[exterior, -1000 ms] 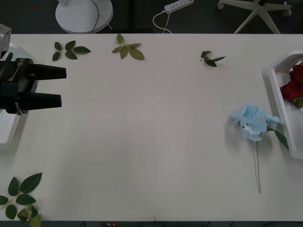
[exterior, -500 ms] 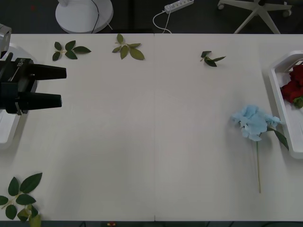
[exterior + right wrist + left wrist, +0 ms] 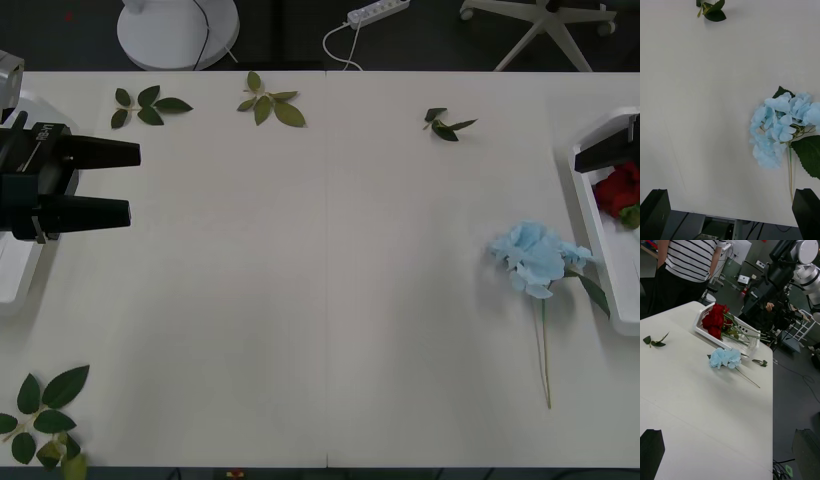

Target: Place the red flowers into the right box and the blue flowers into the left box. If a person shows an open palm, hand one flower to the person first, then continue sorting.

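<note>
The left pincer was matte black throughout, with two long tapered fingers running out from a blocky black body that carried small pale lettering and a thin light cable along its top. Behind that body sat a silver-grey housing with a rounded edge. The right pincer showed as a dark wedge-shaped tip, and from the left wrist camera the right arm had bulky black links and rounded silver joint shells.
</note>
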You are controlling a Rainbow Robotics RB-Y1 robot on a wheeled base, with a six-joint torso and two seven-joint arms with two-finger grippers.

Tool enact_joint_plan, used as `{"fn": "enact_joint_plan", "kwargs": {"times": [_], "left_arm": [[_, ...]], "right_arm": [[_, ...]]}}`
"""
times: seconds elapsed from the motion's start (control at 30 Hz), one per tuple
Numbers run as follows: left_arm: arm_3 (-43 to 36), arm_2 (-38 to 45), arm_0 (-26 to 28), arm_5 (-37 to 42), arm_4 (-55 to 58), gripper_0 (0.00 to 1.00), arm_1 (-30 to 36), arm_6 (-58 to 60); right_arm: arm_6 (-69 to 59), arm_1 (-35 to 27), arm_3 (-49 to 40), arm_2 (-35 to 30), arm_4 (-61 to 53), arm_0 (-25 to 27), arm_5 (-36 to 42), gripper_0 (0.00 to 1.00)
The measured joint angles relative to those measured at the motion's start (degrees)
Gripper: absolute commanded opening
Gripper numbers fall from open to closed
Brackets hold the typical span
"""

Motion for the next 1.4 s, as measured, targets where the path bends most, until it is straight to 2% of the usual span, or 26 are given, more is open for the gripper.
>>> {"fn": "enact_joint_plan", "kwargs": {"times": [0.17,0.37,0.5,0.67,0.97,1.2,1.4], "left_arm": [[0.0,0.0,0.0,0.0,0.0,1.00,0.0,0.0],[0.0,0.0,0.0,0.0,0.0,1.00,0.0,0.0],[0.0,0.0,0.0,0.0,0.0,1.00,0.0,0.0],[0.0,0.0,0.0,0.0,0.0,1.00,0.0,0.0],[0.0,0.0,0.0,0.0,0.0,1.00,0.0,0.0],[0.0,0.0,0.0,0.0,0.0,1.00,0.0,0.0],[0.0,0.0,0.0,0.0,0.0,1.00,0.0,0.0]], "right_arm": [[-2.6,0.0,-7.4,0.0,2.1,4.9,-1.5,0.99],[-5.2,0.0,-15.2,0.0,10.4,14.2,-5.5,0.98],[-5.2,0.0,-17.4,0.8,14.5,19.7,-9.1,0.99],[-5.2,0.0,-18.4,5.1,21.9,23.9,-14.1,0.99],[-5.2,0.0,-17.7,13.5,31.8,27.1,-21.4,0.99],[-5.2,0.0,-12.1,21.0,37.5,27.1,-30.7,0.99],[-5.2,0.0,-7.2,25.0,40.4,26.7,-34.8,0.99]]}}
